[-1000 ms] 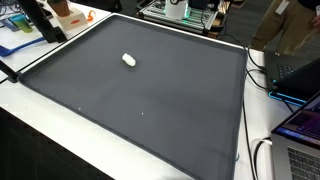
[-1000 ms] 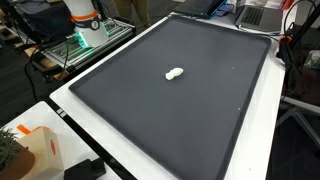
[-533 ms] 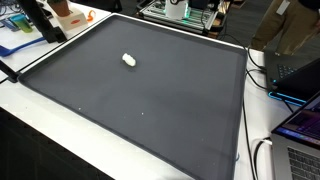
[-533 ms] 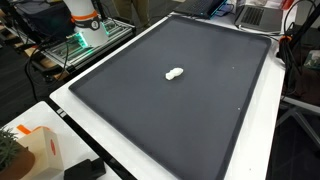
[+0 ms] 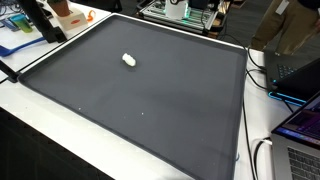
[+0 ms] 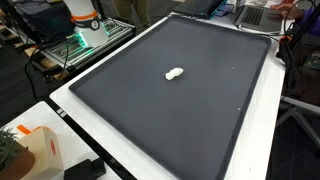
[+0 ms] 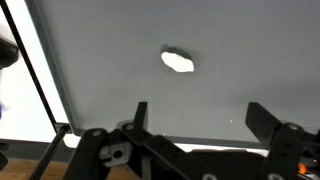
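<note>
- Gripper (image 7: 200, 118) along the bottom edge of the wrist view, both dark fingers (image 7: 140, 113) pointing up into the frame.
- Jaws spread wide apart, with nothing clamped and only bare mat between them.
- Small white lump (image 7: 178, 61) above the gap in the wrist view, a little left of its middle and clear of both fingertips.
- Same white lump in both exterior views, (image 5: 129, 60) in the upper left part of the frame and (image 6: 174, 73) just above centre.
- Lump oblong and lying flat, alone on the dark grey mat (image 5: 150, 105), also seen at (image 6: 180, 115) and (image 7: 110, 60).
- Mat edged with a thin black border, resting on a white table (image 6: 75, 115) that shows as a pale strip along the left of the wrist view (image 7: 40, 85).
- In an exterior view, a white and orange robot base (image 6: 85, 18) at the upper left, beyond the mat's corner.
- In an exterior view, an orange and white box (image 6: 35, 148) at the lower left corner, off the mat.
- In an exterior view, an open laptop (image 5: 300, 125) at the right edge, beside the mat.
</note>
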Controlling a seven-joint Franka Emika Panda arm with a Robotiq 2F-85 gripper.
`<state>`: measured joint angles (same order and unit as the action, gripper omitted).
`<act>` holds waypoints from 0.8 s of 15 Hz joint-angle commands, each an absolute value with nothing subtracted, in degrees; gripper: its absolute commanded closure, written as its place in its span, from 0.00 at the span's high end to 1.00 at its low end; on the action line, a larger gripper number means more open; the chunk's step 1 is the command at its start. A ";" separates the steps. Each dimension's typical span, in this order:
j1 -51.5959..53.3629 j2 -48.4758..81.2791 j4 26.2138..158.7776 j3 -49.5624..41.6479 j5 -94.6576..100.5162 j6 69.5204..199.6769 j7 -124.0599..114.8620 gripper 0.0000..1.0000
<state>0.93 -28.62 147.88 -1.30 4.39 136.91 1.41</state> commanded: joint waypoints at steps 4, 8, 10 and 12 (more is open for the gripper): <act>-3.92 -22.87 156.45 0.77 8.54 151.83 -1.99 1.00; -3.16 -22.70 155.97 0.19 6.90 151.01 -0.43 1.00; -3.19 -22.46 155.89 0.25 6.92 151.09 -0.64 1.00; -1.13 -19.23 157.27 -1.99 3.40 158.21 1.83 1.00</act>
<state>-3.10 -22.24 155.92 0.13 6.74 151.79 -0.74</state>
